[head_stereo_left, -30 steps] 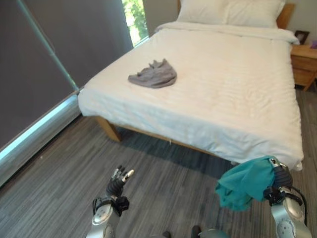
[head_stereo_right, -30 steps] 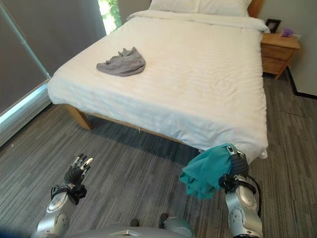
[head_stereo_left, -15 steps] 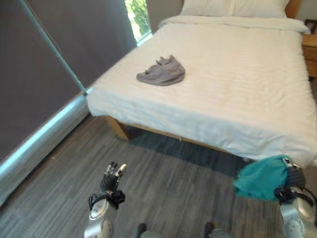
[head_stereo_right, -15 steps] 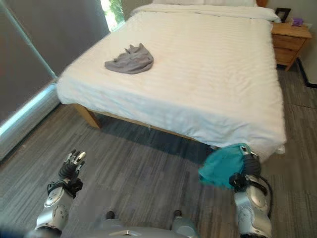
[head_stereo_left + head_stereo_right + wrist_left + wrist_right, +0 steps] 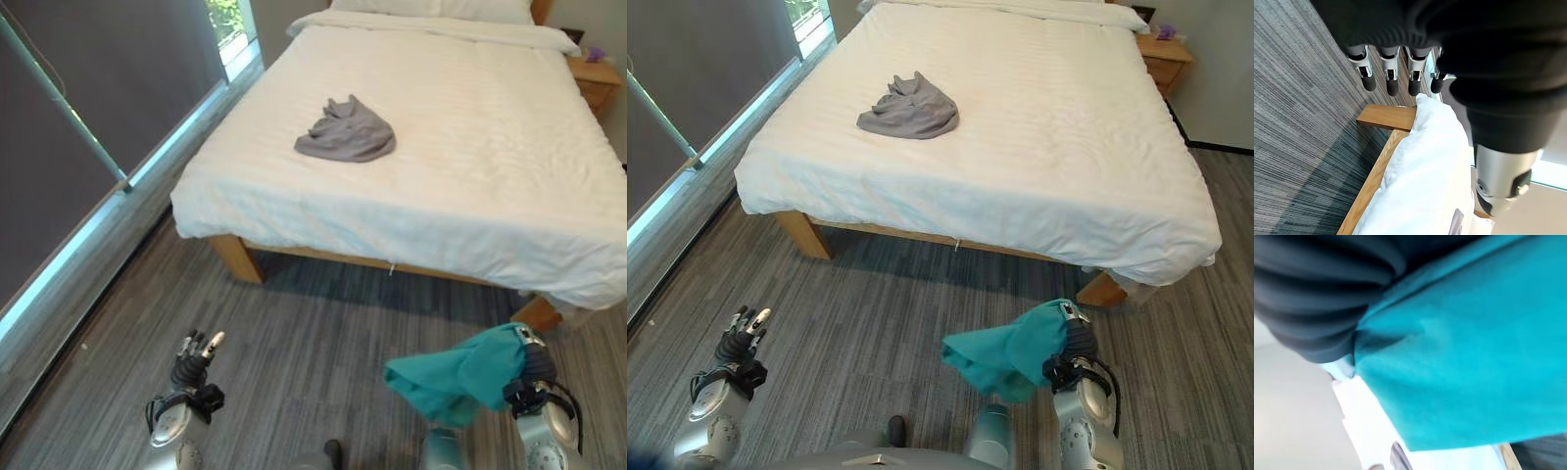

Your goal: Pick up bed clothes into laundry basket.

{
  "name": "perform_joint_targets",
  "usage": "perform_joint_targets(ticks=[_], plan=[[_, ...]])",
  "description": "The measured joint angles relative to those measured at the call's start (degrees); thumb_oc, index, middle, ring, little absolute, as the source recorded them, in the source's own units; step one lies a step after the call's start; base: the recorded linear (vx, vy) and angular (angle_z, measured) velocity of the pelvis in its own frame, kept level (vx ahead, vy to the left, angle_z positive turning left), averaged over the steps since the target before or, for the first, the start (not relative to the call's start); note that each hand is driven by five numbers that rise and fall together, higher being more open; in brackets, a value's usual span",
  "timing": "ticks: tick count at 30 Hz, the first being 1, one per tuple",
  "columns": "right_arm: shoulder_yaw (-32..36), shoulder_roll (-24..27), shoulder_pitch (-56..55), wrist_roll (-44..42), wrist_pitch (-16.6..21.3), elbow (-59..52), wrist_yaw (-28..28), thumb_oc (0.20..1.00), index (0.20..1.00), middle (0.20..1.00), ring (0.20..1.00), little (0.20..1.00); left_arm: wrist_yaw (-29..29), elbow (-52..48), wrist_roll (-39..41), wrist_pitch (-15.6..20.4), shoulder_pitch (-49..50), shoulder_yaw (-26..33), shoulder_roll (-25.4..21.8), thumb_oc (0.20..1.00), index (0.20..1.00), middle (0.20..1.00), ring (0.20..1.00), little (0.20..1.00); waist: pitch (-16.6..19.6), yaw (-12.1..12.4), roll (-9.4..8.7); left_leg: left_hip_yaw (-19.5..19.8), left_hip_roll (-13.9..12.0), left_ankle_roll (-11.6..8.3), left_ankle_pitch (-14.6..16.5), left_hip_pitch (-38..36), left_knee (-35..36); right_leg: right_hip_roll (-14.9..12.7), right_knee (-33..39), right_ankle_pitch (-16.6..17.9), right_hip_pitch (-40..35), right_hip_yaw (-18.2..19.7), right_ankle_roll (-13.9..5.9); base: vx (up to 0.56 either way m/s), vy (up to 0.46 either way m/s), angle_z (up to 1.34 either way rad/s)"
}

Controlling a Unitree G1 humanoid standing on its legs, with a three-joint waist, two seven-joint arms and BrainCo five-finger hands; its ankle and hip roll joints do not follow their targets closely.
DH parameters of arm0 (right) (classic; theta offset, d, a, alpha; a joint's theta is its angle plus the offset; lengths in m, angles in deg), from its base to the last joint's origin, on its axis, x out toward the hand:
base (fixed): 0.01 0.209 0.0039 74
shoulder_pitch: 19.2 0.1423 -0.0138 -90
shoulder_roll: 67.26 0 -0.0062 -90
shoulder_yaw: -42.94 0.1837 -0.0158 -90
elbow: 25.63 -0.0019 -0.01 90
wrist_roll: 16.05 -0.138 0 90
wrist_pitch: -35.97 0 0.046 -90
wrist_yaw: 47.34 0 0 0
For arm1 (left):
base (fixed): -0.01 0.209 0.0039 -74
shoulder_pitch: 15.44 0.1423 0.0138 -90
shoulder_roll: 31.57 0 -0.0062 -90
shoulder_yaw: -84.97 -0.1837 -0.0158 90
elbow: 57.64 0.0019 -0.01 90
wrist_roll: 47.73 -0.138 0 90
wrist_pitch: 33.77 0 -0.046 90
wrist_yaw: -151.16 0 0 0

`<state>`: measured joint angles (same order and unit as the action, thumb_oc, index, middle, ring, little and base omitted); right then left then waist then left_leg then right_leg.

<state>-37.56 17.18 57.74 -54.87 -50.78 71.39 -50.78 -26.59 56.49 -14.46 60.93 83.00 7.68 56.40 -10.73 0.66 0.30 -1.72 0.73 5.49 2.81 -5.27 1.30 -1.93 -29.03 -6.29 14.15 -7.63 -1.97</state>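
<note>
A teal garment (image 5: 1004,354) is carried bunched in the right robot hand (image 5: 1077,345), whose fingers are closed round the cloth, low over the floor (image 5: 872,304) just off the bed's near corner. A grey garment (image 5: 909,106) is left lying on the bed (image 5: 1068,147), well apart from both hands, ahead and toward the robot's left, its long axis roughly across the bed. The left robot hand (image 5: 193,352) is held empty with fingers straight and is judged the nearer and freer for it; no laundry basket can be seen.

Your left hand (image 5: 193,354) hangs low with relaxed, straight fingers; your right hand (image 5: 1078,345) is low too, clutching the cloth (image 5: 1004,351).
</note>
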Motion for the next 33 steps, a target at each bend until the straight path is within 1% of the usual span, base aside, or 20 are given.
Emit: perform_joint_targets(ticks=[1,2,3,4,5,6,8,9,10,11,13,15,20,26,28,29,30,31,32,33], plan=[[0.02,0.09,-0.13,0.00,-0.01,0.60,0.03,0.200,0.200,0.200,0.200,0.200,0.09,-0.57,-0.17,0.00,0.06,-0.08,0.04,1.000,1.000,1.000,1.000,1.000,0.28,-0.59,-0.72,0.27,1.26,-0.74,-0.57,0.03,0.57,1.95,3.35,0.05,0.03,1.34,0.00,0.04,-0.011,0.34],[0.13,0.23,-0.29,0.02,-0.04,0.70,-0.06,0.200,0.200,0.200,0.200,0.200,0.13,-0.73,-0.38,-0.08,-0.51,-0.89,0.04,1.000,1.000,1.000,1.000,1.000,0.47,-1.12,-1.72,0.10,2.04,-1.07,-1.10,0.02,0.66,2.53,6.25,0.12,-1.00,2.98,0.14,0.02,-0.041,0.28],[-0.55,1.25,0.17,0.03,-0.16,0.66,-0.02,0.200,0.200,0.200,0.200,0.200,0.12,-1.00,-0.51,-0.18,-0.92,-1.57,0.78,1.000,1.000,1.000,1.000,1.000,0.59,-0.43,-1.50,-0.58,2.72,-0.98,-1.17,-0.29,0.87,1.36,8.10,-0.04,-1.80,3.21,-0.08,0.02,-0.071,0.08],[-1.32,2.29,1.04,0.04,-0.19,0.65,0.48,0.200,0.200,0.200,0.200,0.200,0.29,-1.24,-0.71,-0.18,-1.18,-1.58,2.12,1.000,1.000,1.000,1.000,1.000,0.73,0.38,-0.65,-0.40,2.44,-0.98,-1.18,-0.32,0.73,-0.22,9.50,0.04,-2.87,4.20,-0.58,-0.01,-0.086,0.00],[-1.39,2.37,1.73,0.04,-0.23,0.65,0.66,0.200,0.200,0.200,0.200,0.200,0.33,-1.43,-0.71,-0.17,-1.56,-2.29,2.50,1.000,1.000,1.000,1.000,1.000,0.78,0.72,-0.53,0.25,2.20,-1.05,-1.20,-0.38,0.61,-1.62,12.69,0.08,-5.47,6.34,-0.65,0.02,-0.126,0.04],[-1.61,2.36,2.61,0.05,-0.27,0.65,0.97,0.200,0.200,0.200,0.200,0.200,0.32,-1.48,-0.69,-0.22,-1.71,-2.85,2.51,1.000,1.000,1.000,1.000,1.000,1.08,1.50,-1.23,0.37,1.99,-1.39,-1.30,-0.67,0.64,-4.01,17.99,1.58,-8.86,6.68,-1.23,0.02,-0.122,0.11],[-1.59,2.37,3.68,0.08,-0.31,0.66,1.01,0.200,0.200,0.200,0.200,0.200,0.41,-1.85,-0.55,-0.24,-0.24,-2.62,3.23,1.000,1.000,1.000,1.000,1.000,1.62,2.12,-2.32,0.33,1.81,-2.28,-1.04,-1.23,0.68,-5.96,24.55,5.81,-13.09,6.77,-2.26,0.02,-0.126,0.03],[-0.56,4.44,0.52,0.49,-0.47,2.87,0.84,0.200,0.200,0.200,0.200,0.200,0.05,-3.60,-0.55,-1.14,2.51,-3.35,4.55,1.000,1.000,1.000,1.000,1.000,3.44,1.27,0.99,2.56,-6.43,-6.71,-2.20,-1.98,3.05,1.66,29.03,6.82,-15.72,6.12,-0.32,-0.05,-0.159,0.26],[-0.33,3.90,1.01,0.22,-0.44,2.87,0.99,0.200,0.200,0.200,0.200,0.200,-1.02,-4.65,-0.82,-1.52,2.44,-3.75,4.44,1.000,1.000,1.000,1.000,1.000,3.43,0.44,1.07,1.39,-6.70,-7.65,-2.88,-1.76,3.96,0.95,29.72,6.89,-15.32,3.16,-0.22,-0.06,-0.155,0.29],[-0.40,3.90,1.07,0.10,-0.46,2.89,1.03,0.200,0.200,0.200,0.200,0.200,-1.25,-5.34,-0.82,-1.52,2.11,-4.11,4.51,1.000,1.000,1.000,1.000,1.000,3.29,-0.24,0.91,0.97,-6.70,-7.57,-2.83,-1.44,3.94,0.86,29.79,6.92,-15.16,3.03,-0.20,-0.04,-0.079,0.19],[-1.72,3.50,3.14,-0.76,-0.45,3.01,0.69,0.200,0.200,0.200,0.200,0.200,-1.22,-5.90,-0.70,-1.51,1.08,-4.69,4.69,1.000,1.000,1.000,1.000,1.000,3.38,-0.19,0.69,-0.17,-6.75,-7.68,-2.94,-0.77,3.85,1.06,29.23,7.41,-14.07,4.82,-0.48,-0.02,-0.080,-0.23],[-1.72,3.46,4.29,-2.30,-0.40,2.90,0.57,0.200,0.200,0.200,0.200,0.200,-1.01,-6.62,-0.47,-1.51,0.61,-5.17,4.85,1.000,1.000,1.000,1.000,1.000,3.29,-0.31,0.62,-0.97,-6.83,-7.68,-2.94,-0.70,3.92,0.93,28.27,7.17,-13.23,4.86,-0.54,-0.01,-0.079,-0.21],[-1.35,3.89,1.73,-1.81,-0.32,2.87,0.63,0.200,0.200,0.200,0.200,0.200,-1.21,-7.56,-0.42,-1.51,-1.18,-6.89,5.15,1.000,1.000,1.000,1.000,1.000,3.12,-0.67,-0.33,-0.15,-6.75,-8.33,-3.42,-1.01,3.88,0.88,28.21,6.88,-14.06,4.22,-0.67,-0.01,-0.122,0.07],[-0.94,3.90,0.66,-1.81,-0.45,3.05,0.63,0.200,0.200,0.200,0.200,0.200,-1.32,-7.55,-0.41,-1.55,-0.93,-7.47,6.43,1.000,1.000,1.000,1.000,1.000,3.05,-0.53,-0.35,1.10,-6.93,-7.97,-3.19,-1.62,3.88,0.95,29.35,6.92,-15.79,2.96,-0.58,0.01,-0.075,0.10],[-1.20,3.96,1.90,-1.80,-0.44,3.06,0.71,0.200,0.200,0.200,0.200,0.200,-1.32,-7.54,-0.38,-1.58,0.25,-7.45,6.58,1.000,1.000,1.000,1.000,1.000,2.94,-0.53,-0.15,0.72,-7.35,-7.93,-3.15,-1.85,3.87,1.26,27.92,6.02,-14.96,3.08,0.15,-0.04,-0.200,-0.06],[-1.31,4.03,2.09,-1.78,-0.41,3.16,0.76,0.200,0.200,0.200,0.200,0.200,-1.33,-7.51,-0.32,-1.57,0.20,-7.32,6.53,1.000,1.000,1.000,1.000,1.000,2.79,-0.25,0.14,0.68,-7.79,-8.69,-3.41,-1.24,2.93,2.15,26.29,5.29,-14.27,2.72,0.81,-0.06,-0.194,-0.04],[-1.90,3.93,2.96,-1.78,-0.39,3.89,0.95,0.200,0.200,0.200,0.200,0.200,-1.33,-7.37,-0.28,-1.55,-0.34,-6.94,5.82,1.000,1.000,1.000,1.000,1.000,2.03,0.21,-0.41,1.19,-7.92,-11.42,-2.22,1.40,-2.69,2.15,21.39,3.03,-11.83,0.86,2.36,-0.09,-0.192,0.00],[-2.22,3.11,3.52,-1.77,-0.54,4.86,0.95,0.200,0.200,0.200,0.200,0.200,-1.23,-6.07,-0.26,-1.63,-2.55,-6.35,4.02,1.000,1.000,1.000,1.000,1.000,0.44,1.15,-4.18,1.20,-5.98,-11.15,-2.31,6.83,-12.73,-0.61,19.82,1.73,-10.98,0.66,3.74,-0.02,-0.160,0.03],[-2.23,3.36,3.53,-1.78,-0.50,4.93,1.00,0.200,0.200,0.200,0.200,0.200,-1.26,-5.47,-0.25,-1.57,-2.60,-6.09,4.03,1.000,1.000,1.000,1.000,1.000,0.20,1.78,-4.35,1.02,-5.68,-11.20,-3.65,8.99,-16.54,-0.18,19.87,1.69,-11.32,0.27,3.94,0.04,-0.151,0.12],[-1.84,3.56,3.83,-1.78,-0.41,4.99,1.05,0.200,0.200,0.200,0.200,0.200,-1.24,-5.18,-0.25,-1.58,-3.14,-5.75,4.02,1.000,1.000,1.000,1.000,1.000,-0.66,1.65,-4.83,1.64,-5.03,-11.21,-3.96,11.50,-22.53,-0.82,20.26,1.66,-11.62,0.29,4.17,0.09,-0.021,0.07]])
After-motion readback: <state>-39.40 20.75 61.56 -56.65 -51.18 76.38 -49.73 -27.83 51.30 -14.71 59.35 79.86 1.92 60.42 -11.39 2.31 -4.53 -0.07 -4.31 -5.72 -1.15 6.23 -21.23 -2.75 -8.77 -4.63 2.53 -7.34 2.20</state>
